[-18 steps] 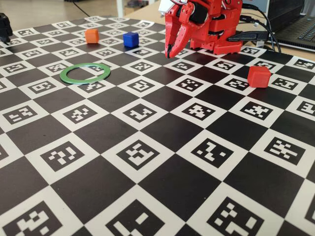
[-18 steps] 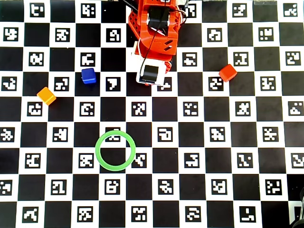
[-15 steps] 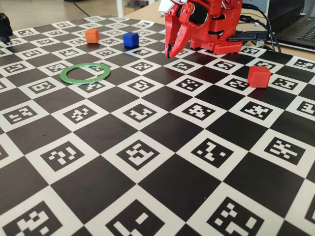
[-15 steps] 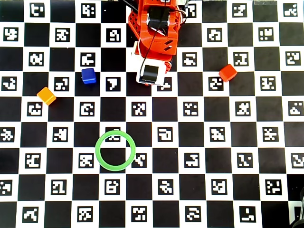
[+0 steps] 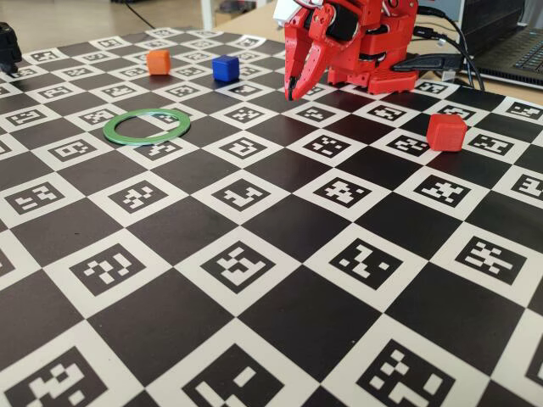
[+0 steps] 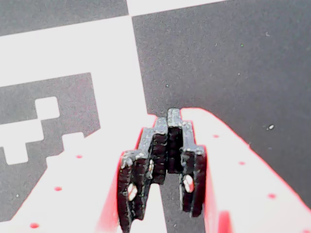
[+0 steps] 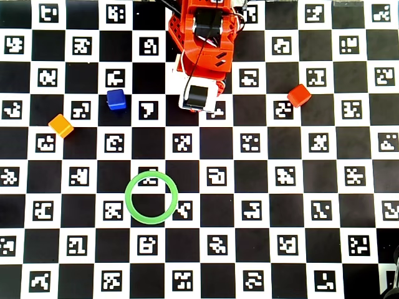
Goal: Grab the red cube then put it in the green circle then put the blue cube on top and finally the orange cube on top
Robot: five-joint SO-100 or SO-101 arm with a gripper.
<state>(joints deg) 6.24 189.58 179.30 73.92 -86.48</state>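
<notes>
Hanging tucked near arm base, red two-finger gripper [image 5: 294,89] points down at checkered marker board [image 5: 280,254]; fingertips pressed together, nothing held.

Small matte red cube [image 7: 299,95] sits well right of claw in overhead view, untouched.

Small deep-blue cube [image 7: 116,99] and bright-orange cube [image 7: 61,125] lie left.

Thin flat green ring [image 7: 151,197] empty.

Risks, judged:
- jaws not opened before descent would knock red cube away
- red cube rotated against board grid; misaligned fingers may pinch corners, slip
- ring light; off-centre drop may shift it

Black-and-white checkerboard mat [image 5: 280,229] printed with square markers, laptop [image 5: 517,51] and black cables [image 5: 441,38] behind it
</notes>
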